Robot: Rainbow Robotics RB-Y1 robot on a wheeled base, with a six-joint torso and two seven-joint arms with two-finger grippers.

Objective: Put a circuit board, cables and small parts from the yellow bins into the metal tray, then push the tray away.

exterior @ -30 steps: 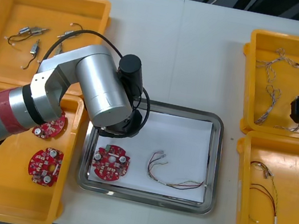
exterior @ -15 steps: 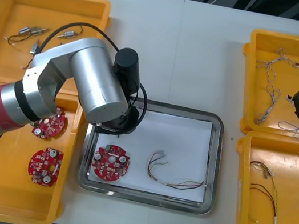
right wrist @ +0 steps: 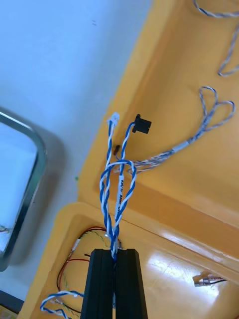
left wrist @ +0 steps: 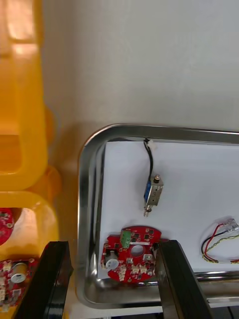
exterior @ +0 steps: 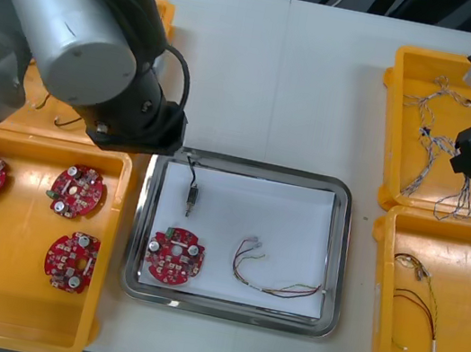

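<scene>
At the left end of the shiny rectangular metal tray (exterior: 339, 249), white inside, a small metal part (exterior: 193, 194) on a short black lead now lies where the left arm covered the tray floor a second ago. The left gripper (left wrist: 117, 281) has drawn back to the tray's left rim, its fingers spread wide and empty, so that delivery looks finished. On the other side, the right gripper (right wrist: 115, 259) has risen above the far right yellow bin (exterior: 391, 121) and is clenched on a twisted blue and white cable (right wrist: 115, 199), which dangles from it over the bin. Carrying that cable across to the tray is probably the next job, with the push to follow. Counted out, there are four yellow bins, two at each side, and one tray. One round red circuit board (exterior: 174, 256) sits in the tray and three more lie in the near left yellow bin (exterior: 9, 319). One red and yellow cable (exterior: 277, 279) lies in the tray just beside the board. Others lie in the near right yellow bin (exterior: 379, 347), too tangled for a sure count, as are the blue and white ones left under the held cable.
</scene>
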